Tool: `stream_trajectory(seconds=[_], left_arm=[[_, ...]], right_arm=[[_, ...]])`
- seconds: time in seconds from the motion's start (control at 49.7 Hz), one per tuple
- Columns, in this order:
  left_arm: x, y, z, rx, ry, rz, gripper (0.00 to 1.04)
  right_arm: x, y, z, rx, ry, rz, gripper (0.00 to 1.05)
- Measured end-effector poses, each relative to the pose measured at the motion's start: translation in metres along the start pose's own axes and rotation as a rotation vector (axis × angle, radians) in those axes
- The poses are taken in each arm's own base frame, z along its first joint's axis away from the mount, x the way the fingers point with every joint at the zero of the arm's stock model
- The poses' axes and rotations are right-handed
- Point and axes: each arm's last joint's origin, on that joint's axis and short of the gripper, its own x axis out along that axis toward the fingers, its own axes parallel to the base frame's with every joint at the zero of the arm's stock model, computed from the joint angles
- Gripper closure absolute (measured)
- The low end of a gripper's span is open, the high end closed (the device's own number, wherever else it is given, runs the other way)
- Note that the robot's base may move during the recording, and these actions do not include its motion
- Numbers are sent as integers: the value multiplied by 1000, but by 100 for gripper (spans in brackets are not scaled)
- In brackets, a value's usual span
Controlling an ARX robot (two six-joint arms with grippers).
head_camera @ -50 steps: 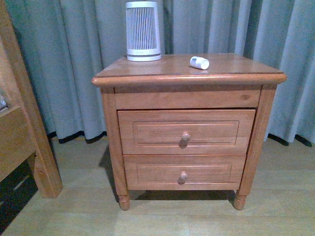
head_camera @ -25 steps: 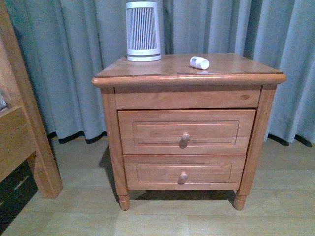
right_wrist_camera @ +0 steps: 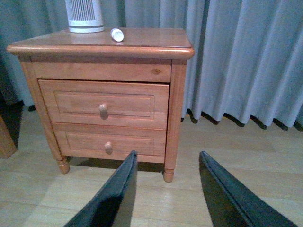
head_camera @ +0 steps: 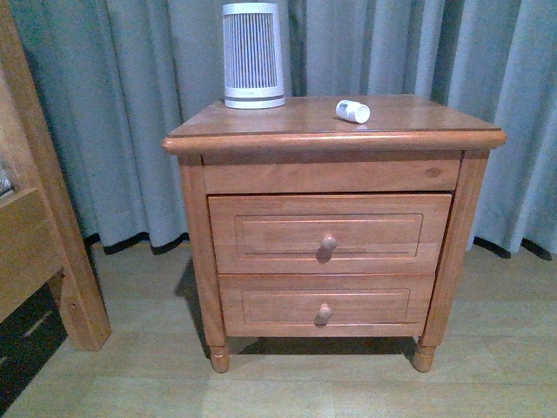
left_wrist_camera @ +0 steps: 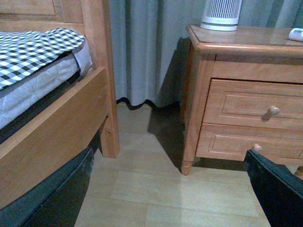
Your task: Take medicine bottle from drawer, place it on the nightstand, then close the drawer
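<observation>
Grey curtains behind the nightstand (head_camera: 261,129): medicine bottle (head_camera: 352,111) lies on its top beside the ribbed device (head_camera: 252,54), drawer (head_camera: 329,233) looks shut, right gripper (right_wrist_camera: 165,189) partly open and empty, left gripper (left_wrist_camera: 277,189) unreadable—you likely only need to retract.

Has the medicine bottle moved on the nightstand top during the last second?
No. In the front view the medicine bottle lies at the same spot, right of the ribbed white device, on the nightstand.
</observation>
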Motion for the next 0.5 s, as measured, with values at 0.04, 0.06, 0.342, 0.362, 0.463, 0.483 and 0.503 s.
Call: stream_trajectory(seconds=[0.04,0.06,0.342,0.362,0.463,0.483,0.503], left_arm=[[0,0,0,0,0,0,6],[0,0,0,0,0,0,6],[0,0,0,0,0,0,6],[0,0,0,0,0,0,6],[0,0,0,0,0,0,6],[0,0,0,0,0,0,6],[0,0,0,0,0,0,6]], right_arm=[[0,0,0,0,0,0,47],[0,0,0,0,0,0,42],[0,0,0,0,0,0,7],[0,0,0,1,0,0,7],[0,0,0,0,0,0,7],[0,0,0,0,0,0,7],[0,0,0,0,0,0,7]])
